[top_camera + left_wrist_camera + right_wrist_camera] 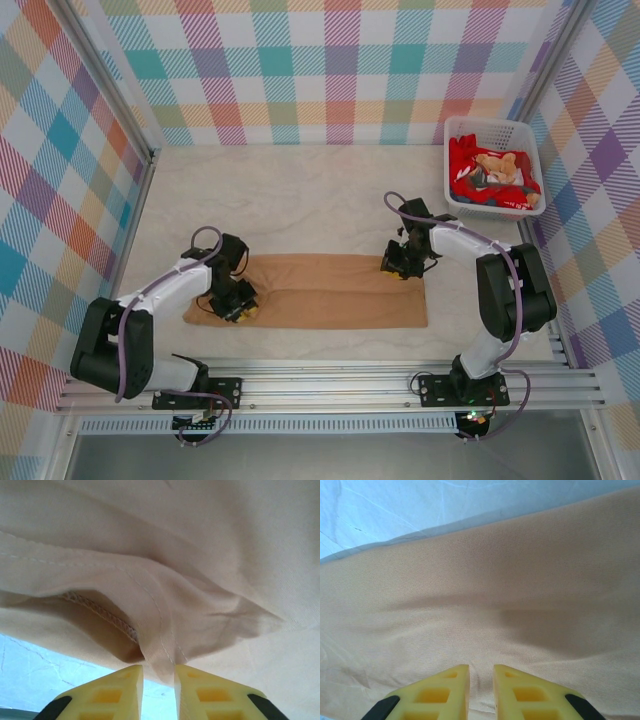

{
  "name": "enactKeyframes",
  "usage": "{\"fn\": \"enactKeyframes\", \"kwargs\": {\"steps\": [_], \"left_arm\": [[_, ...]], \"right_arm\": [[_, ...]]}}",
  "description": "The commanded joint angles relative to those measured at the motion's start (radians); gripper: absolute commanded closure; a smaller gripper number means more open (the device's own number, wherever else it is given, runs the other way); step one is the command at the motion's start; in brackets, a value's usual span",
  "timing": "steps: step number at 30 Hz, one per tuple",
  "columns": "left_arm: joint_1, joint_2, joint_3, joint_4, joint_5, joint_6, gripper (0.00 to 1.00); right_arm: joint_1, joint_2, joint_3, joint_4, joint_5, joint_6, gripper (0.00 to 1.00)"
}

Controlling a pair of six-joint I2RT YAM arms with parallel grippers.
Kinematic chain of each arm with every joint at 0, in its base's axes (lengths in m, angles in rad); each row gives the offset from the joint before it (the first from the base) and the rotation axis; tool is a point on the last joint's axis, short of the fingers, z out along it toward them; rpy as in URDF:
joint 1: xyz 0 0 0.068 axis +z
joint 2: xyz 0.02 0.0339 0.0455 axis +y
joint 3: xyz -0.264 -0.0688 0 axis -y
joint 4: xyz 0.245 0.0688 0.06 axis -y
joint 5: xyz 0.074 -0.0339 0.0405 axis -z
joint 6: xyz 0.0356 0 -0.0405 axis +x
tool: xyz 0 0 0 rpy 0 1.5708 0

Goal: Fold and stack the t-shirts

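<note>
Left fingers (134, 685) apart around tan t-shirt (320, 290) hem; right fingers (456, 685) slightly apart just above cloth.

Left arm: base at the near edge, white links reaching forward and inward, wrist bent down. Left hand (238, 303), with yellow plastic fingers (107, 692), is low, jaws a narrow gap apart with a cloth fold between the tips; grip cannot be confirmed.

Right arm: upper link rises from base, forearm angles inward and left, wrist pitched down. Right hand (398, 263) is low, yellow fingers (530, 695) nearly together, just above the cloth.
</note>
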Motion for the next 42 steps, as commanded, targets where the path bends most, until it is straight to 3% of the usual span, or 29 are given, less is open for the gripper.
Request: {"fn": "enactKeyframes", "kwargs": {"steps": [1,6,13,17,29,38,42], "left_arm": [[-0.020,-0.090,0.011,-0.077,0.005,-0.045,0.68],[-0.016,-0.160,0.078,-0.128,-0.069,-0.073,0.68],[0.032,0.035,0.136,-0.008,-0.178,-0.026,0.79],[0.030,0.109,0.096,0.040,-0.142,-0.010,0.82],[-0.046,0.002,-0.104,0.129,0.005,-0.102,0.86],[-0.046,-0.112,0.058,-0.002,-0.095,-0.167,0.83],[-0.037,-0.041,0.134,0.009,-0.117,-0.215,0.82]], "right_arm": [[0.007,-0.034,-0.012,-0.016,-0.008,-0.003,0.80],[0.007,-0.044,-0.019,-0.014,-0.003,-0.001,0.81],[0.008,-0.038,-0.012,-0.015,-0.008,-0.009,0.81],[0.010,-0.051,-0.016,-0.018,-0.004,-0.007,0.81],[0.011,-0.042,-0.031,0.005,-0.006,0.013,0.81],[0.010,-0.081,-0.006,-0.019,0.060,-0.014,0.81],[0.008,-0.065,-0.004,-0.025,0.064,-0.017,0.83]]}}
